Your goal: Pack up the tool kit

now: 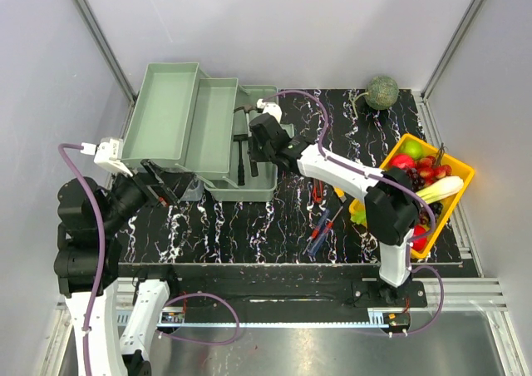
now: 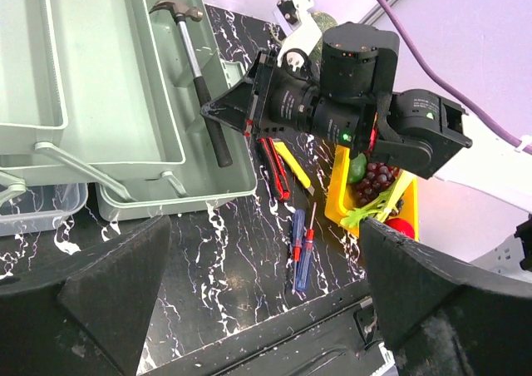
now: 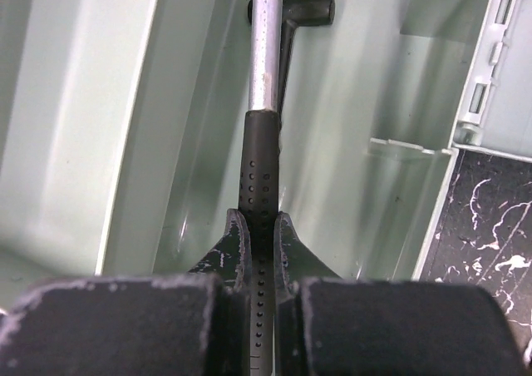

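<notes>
Marbled tabletop bears a pale-green toolbox; right pincer clamps the black-gripped hammer, left pincer gapes.

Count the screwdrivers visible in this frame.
2. Two screwdrivers with blue-and-red handles lie side by side on the black marbled mat, between the toolbox and the yellow fruit tray. Others may be hidden under the right arm.
</notes>
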`<state>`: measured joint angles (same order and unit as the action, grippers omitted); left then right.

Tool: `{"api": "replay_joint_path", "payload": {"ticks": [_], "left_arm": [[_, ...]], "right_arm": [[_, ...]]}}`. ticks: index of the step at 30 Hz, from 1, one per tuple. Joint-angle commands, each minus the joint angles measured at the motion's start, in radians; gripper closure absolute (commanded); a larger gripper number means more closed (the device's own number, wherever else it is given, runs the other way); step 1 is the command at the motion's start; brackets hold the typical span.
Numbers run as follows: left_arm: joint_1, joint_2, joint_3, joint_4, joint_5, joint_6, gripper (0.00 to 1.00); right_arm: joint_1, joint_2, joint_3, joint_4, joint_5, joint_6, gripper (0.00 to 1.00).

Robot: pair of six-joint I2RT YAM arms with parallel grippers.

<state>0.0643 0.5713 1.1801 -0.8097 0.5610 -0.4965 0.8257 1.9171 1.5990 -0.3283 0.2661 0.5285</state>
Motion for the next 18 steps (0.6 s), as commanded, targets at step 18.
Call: {"api": "replay_joint_path", "payload": {"ticks": [18], "left_arm": [[-0.003, -0.002, 0.001, 0.018, -0.019, 0.022, 0.01]], "right_arm": [[-0.077, 0.229, 0.133, 0.109, -0.053, 0.030, 1.00]]}}
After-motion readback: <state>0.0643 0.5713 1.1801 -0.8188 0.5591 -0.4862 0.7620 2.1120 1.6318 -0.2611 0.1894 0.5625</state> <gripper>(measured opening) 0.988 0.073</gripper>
